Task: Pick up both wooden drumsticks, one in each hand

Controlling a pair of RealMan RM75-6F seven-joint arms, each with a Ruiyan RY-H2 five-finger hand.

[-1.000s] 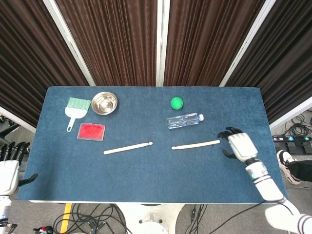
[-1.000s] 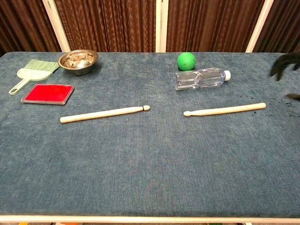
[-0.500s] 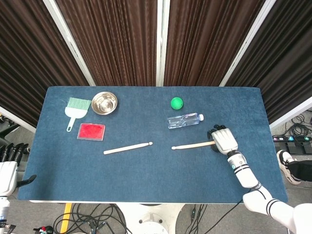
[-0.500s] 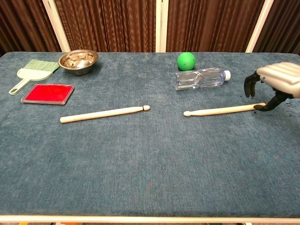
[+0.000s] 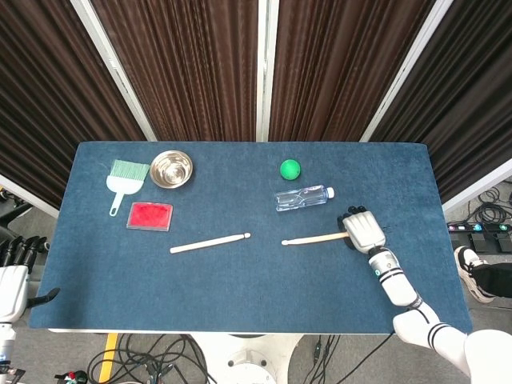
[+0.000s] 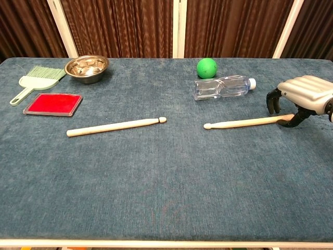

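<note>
Two pale wooden drumsticks lie on the blue table (image 5: pixel 256 296). The left drumstick (image 5: pixel 210 243) (image 6: pixel 117 125) lies alone near the middle. Over the thick right end of the right drumstick (image 5: pixel 312 238) (image 6: pixel 242 123) hovers my right hand (image 5: pixel 364 230) (image 6: pixel 302 96), palm down. Its dark fingers curl down behind the stick and the thumb sits in front, with a gap still showing, and the stick rests flat on the cloth. My left hand (image 5: pixel 12 284) hangs off the table's left edge, fingers spread, holding nothing.
A clear plastic bottle (image 5: pixel 304 197) lies just behind the right drumstick, with a green ball (image 5: pixel 290 169) beyond it. At the back left are a steel bowl (image 5: pixel 171 169), a green hand brush (image 5: pixel 126 178) and a red pad (image 5: pixel 150 216).
My right hand has moved left from the table's right side onto the thick end of the right drumstick and lowered over it. Neither drumstick has shifted, and the left hand stays put.
</note>
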